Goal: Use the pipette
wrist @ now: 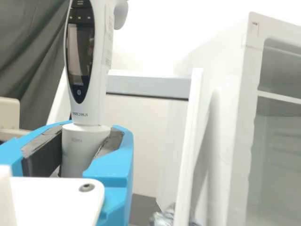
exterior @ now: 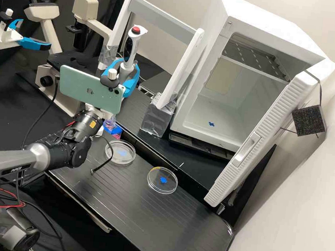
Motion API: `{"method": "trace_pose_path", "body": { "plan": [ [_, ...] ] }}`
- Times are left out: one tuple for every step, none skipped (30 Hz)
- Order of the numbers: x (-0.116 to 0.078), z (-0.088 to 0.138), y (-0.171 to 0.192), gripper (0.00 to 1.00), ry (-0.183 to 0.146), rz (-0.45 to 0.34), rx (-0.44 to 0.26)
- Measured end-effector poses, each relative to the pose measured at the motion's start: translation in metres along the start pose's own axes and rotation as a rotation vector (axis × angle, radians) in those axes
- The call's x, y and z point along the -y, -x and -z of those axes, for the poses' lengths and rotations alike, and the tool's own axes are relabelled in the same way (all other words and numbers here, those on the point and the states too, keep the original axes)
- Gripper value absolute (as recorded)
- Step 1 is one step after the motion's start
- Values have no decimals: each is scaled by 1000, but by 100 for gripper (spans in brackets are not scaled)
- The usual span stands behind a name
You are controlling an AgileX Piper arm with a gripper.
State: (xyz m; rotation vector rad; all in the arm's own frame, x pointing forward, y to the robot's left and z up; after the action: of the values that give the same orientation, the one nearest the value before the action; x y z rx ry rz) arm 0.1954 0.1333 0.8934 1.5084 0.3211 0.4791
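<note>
In the high view the gripper (exterior: 126,69) is above the back part of the bench, its two blue fingers shut on the grey lower body of the pipette (exterior: 130,50). The pipette stands nearly upright with its red-topped button uppermost; its lower end is hidden behind the green phone on the wrist. From the wrist view, the gripper (wrist: 86,141) has the pipette (wrist: 101,61) between its dark-padded fingers, held just below the display part. Two clear round dishes, each with a blue mark, lie on the bench: one (exterior: 120,152) nearer the arm, the other (exterior: 162,180) farther right.
A small vessel with a blue base (exterior: 112,128) is below the wrist. Behind the gripper rises a white frame (exterior: 180,69) on foil-wrapped feet. An open white cabinet (exterior: 199,118) with its door swung out stands right. A microscope (exterior: 61,97) is at the back left.
</note>
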Motion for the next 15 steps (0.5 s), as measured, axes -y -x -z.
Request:
{"method": "trace_pose_path", "body": {
  "plan": [
    [-1, -4, 3, 0, 6, 6, 8],
    [-2, -8, 6, 0, 12, 7, 19],
    [-3, -10, 9, 0, 19, 10, 25],
    [-5, -16, 14, 0, 17, 5, 44],
    [-8, -19, 19, 0, 16, -2, 54],
    [-11, -22, 23, 0, 16, -10, 62],
    [-15, -25, 27, 0, 25, -25, 68],
    [-17, -27, 31, 0, 25, -39, 70],
    [-20, -28, 34, 0, 29, -62, 77],
    [-24, -29, 37, 0, 35, -81, 81],
    [-26, -29, 38, 0, 37, -95, 86],
    [-28, -29, 39, 0, 44, -106, 88],
    [-30, -28, 40, 0, 46, -119, 82],
    [-32, -27, 41, 0, 47, -133, 77],
    [-33, -26, 41, 0, 46, -141, 70]
  ]
}}
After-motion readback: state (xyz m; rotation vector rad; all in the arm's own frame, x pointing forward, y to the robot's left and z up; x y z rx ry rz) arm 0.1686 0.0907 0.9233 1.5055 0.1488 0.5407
